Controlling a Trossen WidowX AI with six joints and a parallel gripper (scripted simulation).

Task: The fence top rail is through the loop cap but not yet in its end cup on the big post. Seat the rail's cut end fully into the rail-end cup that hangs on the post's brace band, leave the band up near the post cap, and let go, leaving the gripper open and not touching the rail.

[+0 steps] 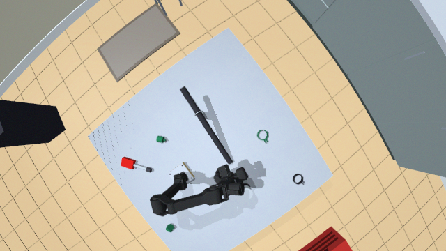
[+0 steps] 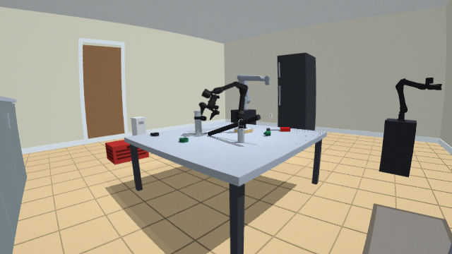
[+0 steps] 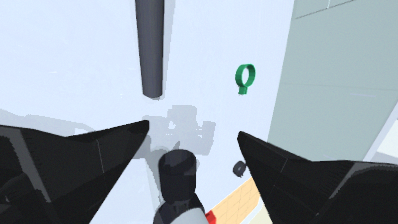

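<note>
The black top rail [image 1: 212, 134] [image 2: 226, 128] [image 3: 151, 45] slants through the loop cap [image 2: 241, 129] on the short grey post [image 2: 241, 137]. Its near end is low, at or just above the table, apart from the rail-end cup. The dark cup [image 2: 200, 118] [image 3: 178, 177] is on the big grey post [image 2: 198, 128], a little below the post top. The band itself is not clear. My gripper [image 2: 207, 113] [image 3: 195, 130] is open and empty. Its fingertips are beside and above the cup, and the rail end lies beyond them in the wrist view, untouched.
A green ring clamp [image 2: 183, 140] [image 3: 237, 77] and a black ring clamp [image 2: 155, 134] [image 3: 239, 169] lie to one side on the table. Two green fittings, one of them here [image 1: 160, 139], and a red-handled tool [image 1: 127, 163] [image 2: 284, 129] lie on the arm's other side.
</note>
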